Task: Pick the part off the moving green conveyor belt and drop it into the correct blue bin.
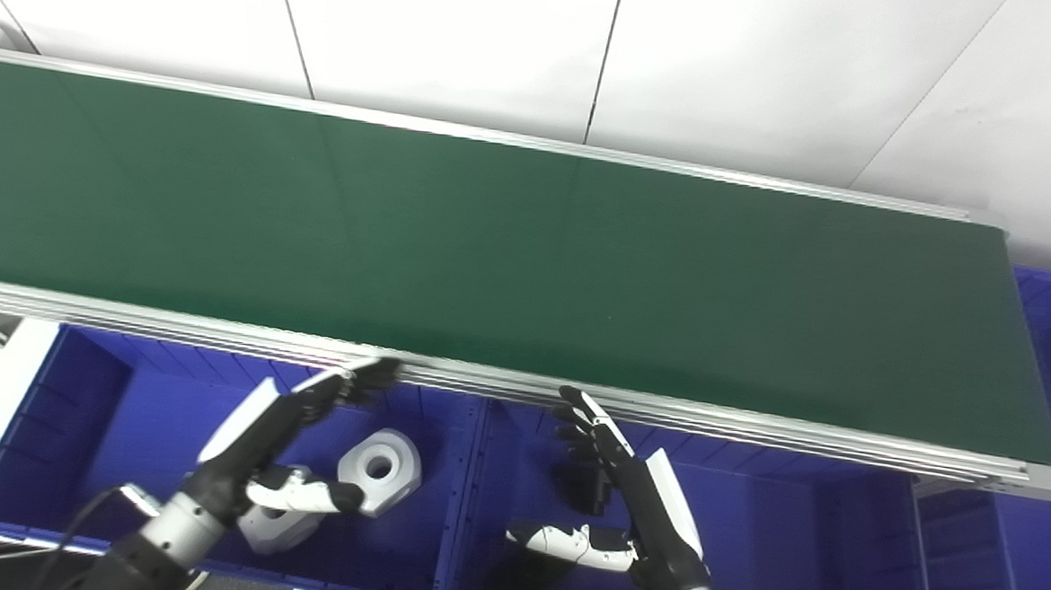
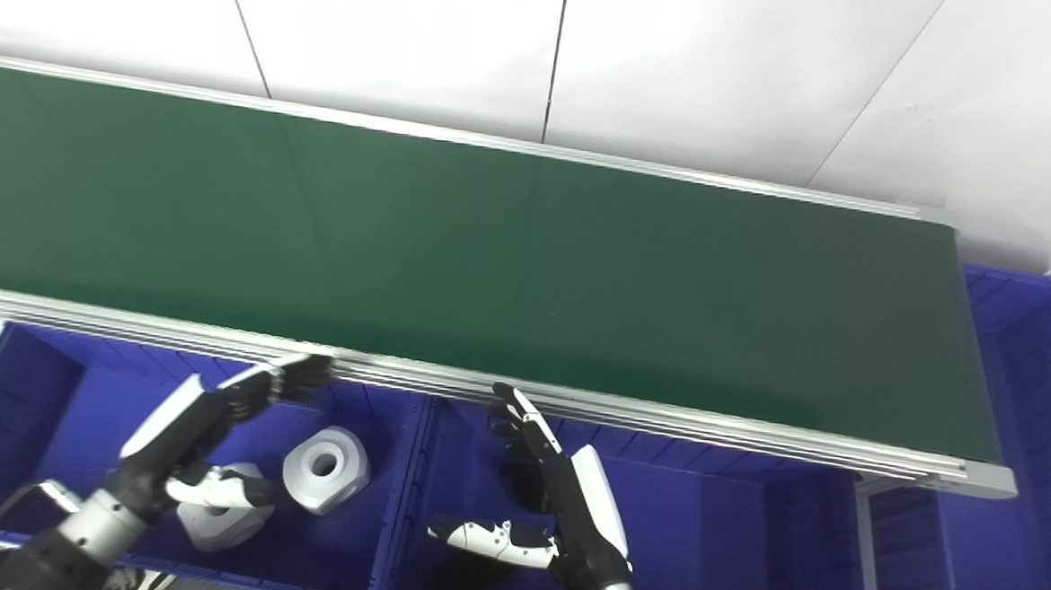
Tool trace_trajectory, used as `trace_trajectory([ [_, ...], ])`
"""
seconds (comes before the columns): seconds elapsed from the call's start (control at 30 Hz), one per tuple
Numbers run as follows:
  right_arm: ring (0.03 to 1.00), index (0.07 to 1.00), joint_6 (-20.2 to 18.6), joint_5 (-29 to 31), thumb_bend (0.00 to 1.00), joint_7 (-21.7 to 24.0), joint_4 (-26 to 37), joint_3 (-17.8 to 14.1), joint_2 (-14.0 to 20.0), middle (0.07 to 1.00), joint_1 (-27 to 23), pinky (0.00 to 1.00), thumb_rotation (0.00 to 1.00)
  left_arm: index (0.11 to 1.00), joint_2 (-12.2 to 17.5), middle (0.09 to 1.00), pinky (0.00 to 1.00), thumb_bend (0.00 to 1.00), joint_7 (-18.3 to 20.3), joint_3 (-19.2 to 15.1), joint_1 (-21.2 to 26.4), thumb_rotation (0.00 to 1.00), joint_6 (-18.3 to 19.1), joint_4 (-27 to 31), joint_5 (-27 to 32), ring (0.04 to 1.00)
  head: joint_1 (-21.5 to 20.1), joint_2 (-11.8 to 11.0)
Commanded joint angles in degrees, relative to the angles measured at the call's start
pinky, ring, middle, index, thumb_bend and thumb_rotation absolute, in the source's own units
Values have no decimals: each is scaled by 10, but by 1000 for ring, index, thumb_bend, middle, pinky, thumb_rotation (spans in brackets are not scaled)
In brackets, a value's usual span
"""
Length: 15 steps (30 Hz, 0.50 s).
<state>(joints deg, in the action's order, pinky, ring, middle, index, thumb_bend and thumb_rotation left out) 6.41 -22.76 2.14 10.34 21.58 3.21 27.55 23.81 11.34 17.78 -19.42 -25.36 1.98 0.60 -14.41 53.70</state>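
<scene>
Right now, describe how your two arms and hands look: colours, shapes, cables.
The left hand and right hand match: black fingers, a glossy white plate over the back, a white thumb with a black tip. Each sits on a silver metal wrist cuff above a black forearm. A dark cable loops beside the left wrist; a small metal connector juts from the right.

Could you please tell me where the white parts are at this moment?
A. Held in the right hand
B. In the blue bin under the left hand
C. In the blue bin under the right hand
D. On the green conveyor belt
B: two white parts lie in the blue bin under the open left hand, while the green conveyor belt carries nothing and the right hand is open and holds nothing.
</scene>
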Motion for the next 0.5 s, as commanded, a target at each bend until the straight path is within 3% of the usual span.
trace_trajectory([
  [0.0,821,927,9,5,842,-7,18,3,-10,869,5,766,355,834,3,834,777,967,19,-10,13,624,-16,-1,7,816,-31,-5],
  [0.2,837,944,15,-1,841,-13,11,6,-13,890,10,771,360,843,-25,843,773,943,52,-29,25,596,-16,-33,16,820,-73,-12],
  [0.37,853,955,12,-9,837,-17,14,9,-12,905,15,783,359,832,-56,830,758,948,54,-50,12,603,-16,-53,6,805,-64,-14],
  [0.47,859,961,10,-4,843,-18,13,7,-13,914,17,785,357,822,-72,819,757,931,36,-60,2,602,-16,-59,-4,797,-52,-15],
])
